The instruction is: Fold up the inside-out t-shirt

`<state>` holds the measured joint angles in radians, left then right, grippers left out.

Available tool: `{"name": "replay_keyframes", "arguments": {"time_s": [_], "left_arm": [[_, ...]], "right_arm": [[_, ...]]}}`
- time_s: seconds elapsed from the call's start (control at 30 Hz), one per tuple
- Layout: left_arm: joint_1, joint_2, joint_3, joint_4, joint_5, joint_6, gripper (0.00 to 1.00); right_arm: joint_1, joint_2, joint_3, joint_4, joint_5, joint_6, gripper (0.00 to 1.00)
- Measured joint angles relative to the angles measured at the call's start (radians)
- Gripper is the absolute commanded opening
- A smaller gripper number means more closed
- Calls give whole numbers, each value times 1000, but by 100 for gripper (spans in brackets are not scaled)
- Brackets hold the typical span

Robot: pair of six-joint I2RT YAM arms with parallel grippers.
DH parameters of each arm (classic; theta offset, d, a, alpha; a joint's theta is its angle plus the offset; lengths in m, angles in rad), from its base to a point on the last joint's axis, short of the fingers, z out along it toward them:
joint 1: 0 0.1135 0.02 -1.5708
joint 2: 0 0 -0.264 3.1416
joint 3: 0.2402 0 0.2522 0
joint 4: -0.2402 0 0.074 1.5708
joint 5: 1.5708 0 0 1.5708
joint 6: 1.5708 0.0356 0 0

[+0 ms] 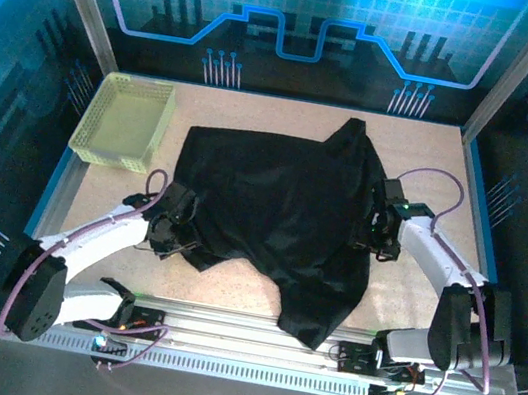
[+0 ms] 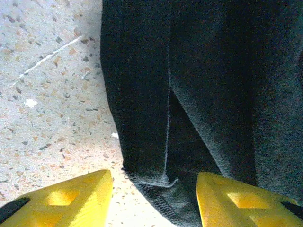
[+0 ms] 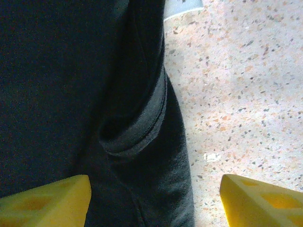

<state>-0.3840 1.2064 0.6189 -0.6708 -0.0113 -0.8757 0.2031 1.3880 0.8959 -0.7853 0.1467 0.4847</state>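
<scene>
The inside-out t-shirt (image 1: 272, 209) lies rumpled and black across the middle of the table, one end bunched toward the back and a flap reaching the front rail. My left gripper (image 1: 178, 229) sits at its lower left edge. In the left wrist view the shirt's stitched hem corner (image 2: 156, 184) lies between the yellow fingertips (image 2: 71, 198), and the gripper (image 2: 154, 201) is still apart, not pinching. My right gripper (image 1: 375, 231) is at the shirt's right edge. There a folded hem (image 3: 142, 127) lies between its part-open jaws (image 3: 156, 198), the left finger over fabric and the right over bare table.
A pale yellow-green mesh basket (image 1: 125, 121) stands at the back left corner, apart from the shirt. Speckled tabletop (image 1: 432, 165) shows to the right of the shirt and along the left side (image 2: 47, 104). Metal frame posts and a front rail (image 1: 220, 337) bound the table.
</scene>
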Motion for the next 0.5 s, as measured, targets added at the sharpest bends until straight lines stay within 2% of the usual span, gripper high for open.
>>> {"name": "replay_keyframes", "arguments": {"time_s": [0.1,0.2,0.37,0.5], "left_arm": [[-3,29,-18,18,0,-9,40],[-5,52,-35,35,-3,-10,29],[-5,72,-45,51,-13,-8,15],[-5,70,-45,45,-23,-6,8]], "right_arm": [[22,3,-11,21,0,13,74],[49,15,-32,36,-6,25,71],[83,72,-33,50,-3,49,57],[84,122,-33,61,5,66,47]]}}
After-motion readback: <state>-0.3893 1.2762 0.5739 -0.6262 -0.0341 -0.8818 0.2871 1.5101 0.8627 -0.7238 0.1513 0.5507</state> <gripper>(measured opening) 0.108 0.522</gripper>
